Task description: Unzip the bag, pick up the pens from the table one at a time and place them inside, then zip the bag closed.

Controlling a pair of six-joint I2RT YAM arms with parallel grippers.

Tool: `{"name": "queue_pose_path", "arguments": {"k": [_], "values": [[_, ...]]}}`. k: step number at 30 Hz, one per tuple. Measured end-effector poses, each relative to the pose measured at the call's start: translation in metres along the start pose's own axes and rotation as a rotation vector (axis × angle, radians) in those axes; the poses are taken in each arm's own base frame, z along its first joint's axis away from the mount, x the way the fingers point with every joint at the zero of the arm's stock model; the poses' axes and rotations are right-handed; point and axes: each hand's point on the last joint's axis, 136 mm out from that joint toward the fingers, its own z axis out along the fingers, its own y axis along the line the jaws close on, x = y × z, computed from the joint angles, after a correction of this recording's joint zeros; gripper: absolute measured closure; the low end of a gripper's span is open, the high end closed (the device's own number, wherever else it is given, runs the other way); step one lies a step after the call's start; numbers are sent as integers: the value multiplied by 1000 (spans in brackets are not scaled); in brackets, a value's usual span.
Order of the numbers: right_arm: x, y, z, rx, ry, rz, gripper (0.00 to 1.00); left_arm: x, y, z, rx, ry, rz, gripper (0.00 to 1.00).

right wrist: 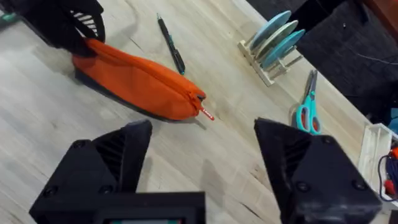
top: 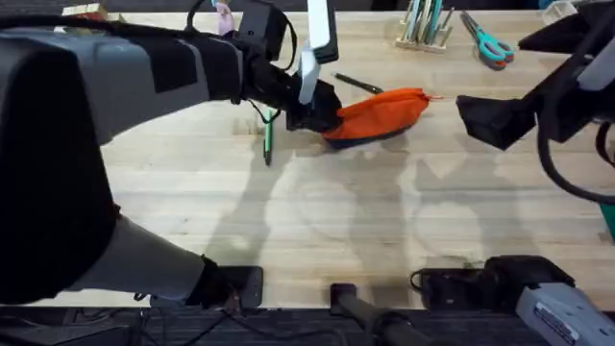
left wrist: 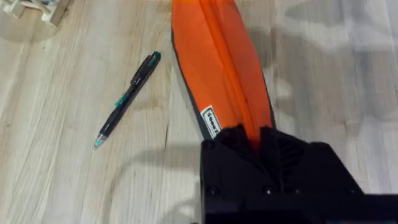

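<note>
tabletop planks (top: 384,240) of pale wood carry everything. left arm (top: 115,86), large and dark under the overhead camera, reaches across from the lower left to the far middle of the table. right arm (top: 567,96) hangs over the far right side.

orange pencil pouch (top: 382,113) with a dark blue base sits upright at the far middle, its zip closed along the top seam and a small red pull (right wrist: 207,114) sticking out at the end nearest the right arm. left gripper (top: 312,115) sits at the pouch's opposite end; in the left wrist view its black fingers (left wrist: 231,143) are pinched together on the orange seam there. right gripper (top: 490,120) hovers well apart from the pouch, fingers (right wrist: 118,155) spread wide and holding nothing.

black pen (top: 357,85) lies on the wood just beyond the pouch, apart from it. green pen (top: 267,142) lies on the table to the left of the pouch, beneath the left arm.

teal-handled scissors (top: 490,43) rest at the far right, near a wooden stand (top: 425,29) holding pale blue-green pieces.
</note>
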Motion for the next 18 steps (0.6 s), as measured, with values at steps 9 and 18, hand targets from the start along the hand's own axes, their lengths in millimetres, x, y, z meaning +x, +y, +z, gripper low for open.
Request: {"name": "queue_pose_path", "arguments": {"k": [9, 18], "values": [[3, 0, 9, -24, 19, -101, 5, 0, 0, 0, 0, 0, 0, 959], [14, 1, 27, -82, 63, -490, 4, 0, 0, 0, 0, 0, 0, 959]]}}
